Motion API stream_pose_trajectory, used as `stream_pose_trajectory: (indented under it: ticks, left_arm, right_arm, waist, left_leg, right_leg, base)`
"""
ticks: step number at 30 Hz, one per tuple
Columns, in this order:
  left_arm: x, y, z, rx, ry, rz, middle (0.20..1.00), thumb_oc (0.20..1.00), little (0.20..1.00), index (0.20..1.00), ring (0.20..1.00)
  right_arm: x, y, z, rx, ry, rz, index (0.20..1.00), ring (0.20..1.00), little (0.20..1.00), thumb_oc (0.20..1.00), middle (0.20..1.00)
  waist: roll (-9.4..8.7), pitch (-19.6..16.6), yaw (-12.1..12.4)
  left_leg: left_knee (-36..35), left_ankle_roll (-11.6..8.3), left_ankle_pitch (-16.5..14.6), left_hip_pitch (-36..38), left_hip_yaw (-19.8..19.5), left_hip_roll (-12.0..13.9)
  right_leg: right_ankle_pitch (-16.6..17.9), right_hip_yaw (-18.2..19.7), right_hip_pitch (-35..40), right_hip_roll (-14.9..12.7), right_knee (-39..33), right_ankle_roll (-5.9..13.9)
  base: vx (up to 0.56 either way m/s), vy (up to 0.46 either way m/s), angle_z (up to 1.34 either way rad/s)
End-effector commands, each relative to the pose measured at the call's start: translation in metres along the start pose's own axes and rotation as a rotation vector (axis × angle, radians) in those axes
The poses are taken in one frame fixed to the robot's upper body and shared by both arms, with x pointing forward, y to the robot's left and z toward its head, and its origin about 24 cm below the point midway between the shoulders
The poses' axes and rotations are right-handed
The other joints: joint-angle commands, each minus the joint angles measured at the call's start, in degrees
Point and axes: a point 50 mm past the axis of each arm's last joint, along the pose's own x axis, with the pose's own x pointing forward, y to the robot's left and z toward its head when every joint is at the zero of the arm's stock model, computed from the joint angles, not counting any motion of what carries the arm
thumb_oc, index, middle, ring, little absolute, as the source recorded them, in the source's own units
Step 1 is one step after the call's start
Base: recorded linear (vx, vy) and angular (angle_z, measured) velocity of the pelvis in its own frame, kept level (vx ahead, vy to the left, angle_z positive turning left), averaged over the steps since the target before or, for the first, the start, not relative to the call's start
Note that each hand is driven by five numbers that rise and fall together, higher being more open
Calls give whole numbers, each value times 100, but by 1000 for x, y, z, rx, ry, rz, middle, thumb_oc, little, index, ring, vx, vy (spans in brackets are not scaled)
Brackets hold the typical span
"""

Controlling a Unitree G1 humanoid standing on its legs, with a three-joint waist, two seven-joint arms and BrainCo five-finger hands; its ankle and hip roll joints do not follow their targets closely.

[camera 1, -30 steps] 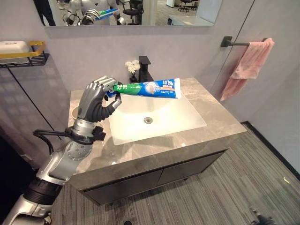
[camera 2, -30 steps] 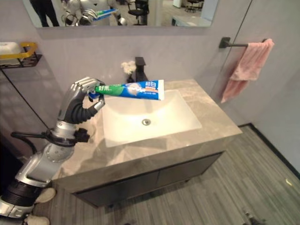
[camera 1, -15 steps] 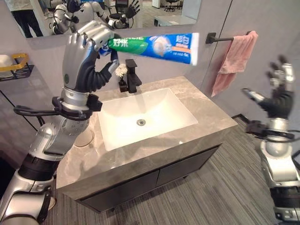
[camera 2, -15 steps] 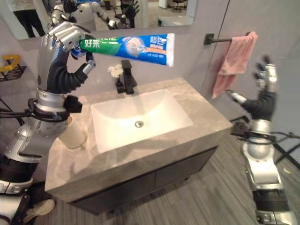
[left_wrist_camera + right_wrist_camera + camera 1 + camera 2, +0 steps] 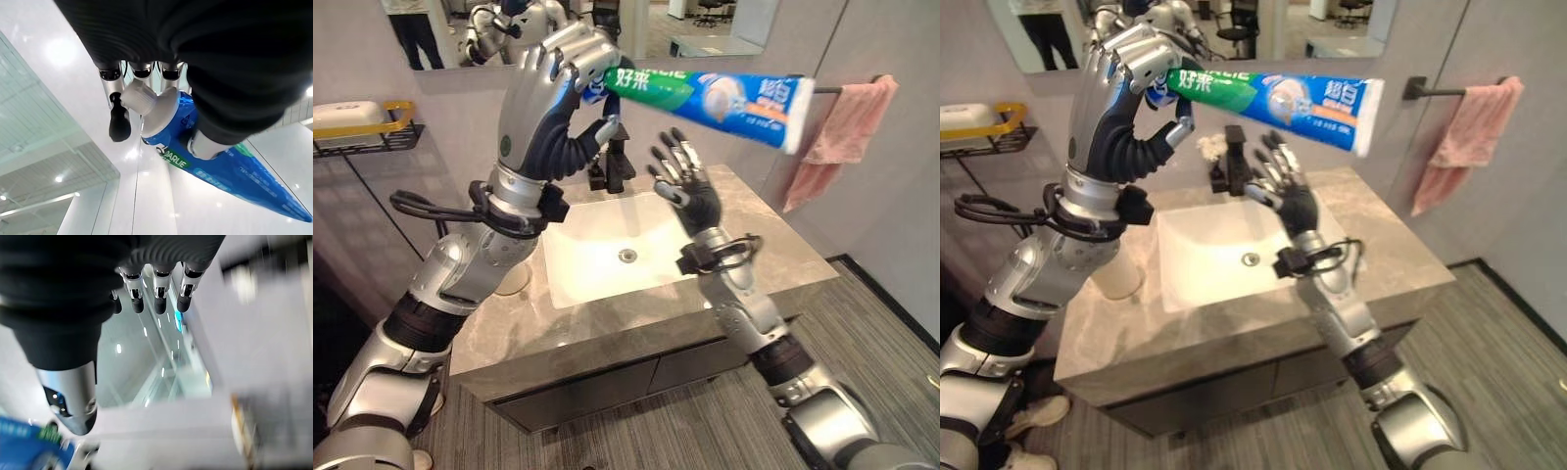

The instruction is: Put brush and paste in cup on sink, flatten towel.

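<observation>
My left hand [image 5: 551, 110] is raised high over the sink's left side, shut on the cap end of a blue and green toothpaste tube [image 5: 724, 94]. The tube lies nearly level and points right; its white cap [image 5: 140, 97] sits between the curled fingers. My right hand [image 5: 682, 183] is open with fingers spread, held over the basin [image 5: 607, 264] just below the tube and apart from it. A pale cup [image 5: 1119, 280] stands on the counter left of the basin, partly behind my left arm. A pink towel [image 5: 847, 127] hangs bunched on a wall bar at the right.
A black faucet [image 5: 618, 168] stands behind the basin with small white flowers [image 5: 1206, 145] beside it. The grey stone counter [image 5: 783, 259] has bare room right of the basin. A wire shelf [image 5: 362, 122] with a white dish is on the left wall, and a mirror hangs above.
My right hand has swung from the far right to the middle, under the tube and over the basin. The left hand still holds the tube high. The camera has shifted.
</observation>
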Motion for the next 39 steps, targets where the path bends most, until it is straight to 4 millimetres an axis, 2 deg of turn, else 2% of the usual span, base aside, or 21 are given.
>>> stream_pose_trajectory:
  ticks: [1, 2, 4, 7, 9, 15, 21, 29, 30, 32, 34, 35, 39]
  left_arm:
    - [12, 9, -4, -5, 6, 98, 200, 200, 200, 200, 200]
    - [11, 9, -4, -4, 6, 98, 200, 200, 200, 200, 200]
    - [4, 5, 0, -46, 15, 117, 200, 200, 200, 200, 200]
    - [0, -1, 2, -77, 29, 116, 200, 200, 200, 200, 200]
    - [-2, -3, 5, -115, 31, 121, 200, 200, 200, 200, 200]
    - [-9, -6, 8, -157, 49, 120, 200, 200, 200, 200, 200]
    - [-20, -6, 6, -180, 92, 120, 200, 200, 200, 200, 200]
    - [-30, -11, 9, -212, 121, 91, 200, 200, 200, 200, 200]
    - [-31, -11, 9, -216, 125, 90, 200, 200, 200, 200, 200]
    - [-33, -12, 10, -222, 129, 86, 200, 200, 200, 200, 200]
    - [-33, -12, 10, -223, 131, 88, 200, 200, 200, 200, 200]
    - [-34, -12, 9, -223, 137, 90, 200, 200, 200, 200, 200]
    - [-35, -13, 11, -232, 132, 87, 200, 200, 200, 200, 200]
  right_arm:
    - [18, 18, 44, 129, -256, 92, 1000, 1000, 1000, 1000, 1000]
    - [18, 19, 43, 131, -256, 92, 1000, 1000, 1000, 1000, 1000]
    - [25, 37, 63, 194, -387, 138, 1000, 1000, 1000, 1000, 1000]
    - [28, 45, 72, 255, -456, 165, 1000, 1000, 1000, 1000, 1000]
    - [27, 53, 86, 300, -536, 198, 1000, 1000, 1000, 1000, 1000]
    - [16, 62, 104, 313, -632, 251, 1000, 1000, 1000, 1000, 1000]
    - [10, 63, 101, 356, -631, 247, 1000, 1000, 1000, 1000, 1000]
    - [5, 55, 84, 390, -566, 192, 1000, 1000, 1000, 1000, 1000]
    - [5, 54, 83, 394, -562, 186, 944, 944, 944, 944, 944]
    - [4, 52, 81, 396, -554, 174, 617, 617, 617, 617, 617]
    - [3, 51, 79, 401, -549, 166, 485, 485, 485, 485, 485]
    - [4, 49, 77, 401, -542, 146, 219, 219, 219, 219, 219]
    - [4, 47, 74, 404, -533, 115, 200, 200, 200, 200, 200]
  waist:
    - [-197, -274, 73]
    - [-200, -278, 64]
    - [-210, -276, 165]
    - [-215, -275, 228]
    - [-224, -257, 281]
    - [-262, -242, 344]
    - [-268, -218, 375]
    - [-254, -211, 363]
    - [-254, -210, 363]
    - [-255, -206, 358]
    - [-251, -209, 352]
    - [-250, -213, 349]
    - [-246, -207, 352]
  left_leg:
    - [28, -463, -263, 221, 151, 483]
    - [28, -463, -263, 222, 149, 482]
    - [28, -452, -266, 193, 98, 462]
    - [28, -452, -265, 175, 54, 454]
    - [28, -455, -263, 144, 15, 445]
    - [28, -448, -262, 78, -40, 417]
    - [28, -426, -271, 59, -35, 396]
    - [28, -395, -289, 41, -24, 364]
    - [28, -391, -292, 40, -21, 362]
    - [28, -387, -296, 34, -11, 358]
    - [28, -383, -298, 32, -4, 360]
    - [28, -381, -301, 34, -1, 356]
    - [28, -369, -310, 33, 15, 353]
  right_leg:
    - [448, -213, -365, -530, 173, 599]
    - [448, -215, -363, -531, 170, 599]
    - [448, -255, -346, -540, 142, 591]
    - [447, -288, -335, -548, 123, 588]
    - [443, -324, -336, -555, 108, 589]
    - [481, -373, -347, -577, 61, 594]
    - [510, -345, -357, -601, 20, 600]
    - [531, -315, -381, -619, -1, 613]
    - [535, -317, -384, -622, -6, 614]
    - [541, -308, -391, -625, -14, 616]
    - [544, -299, -395, -629, -22, 614]
    - [552, -287, -400, -627, -37, 612]
    - [560, -263, -399, -635, -61, 615]
  base:
    - [7, 4, 6]
    - [13, 8, 7]
    - [17, 12, 8]
    - [17, 7, 13]
    - [4, 4, 3]
    - [16, 5, 3]
    - [9, 8, 3]
    - [0, 0, 0]
    - [0, 0, 0]
    - [0, 0, 0]
    - [8, 4, -2]
    - [17, 7, -6]
    - [14, 8, -4]
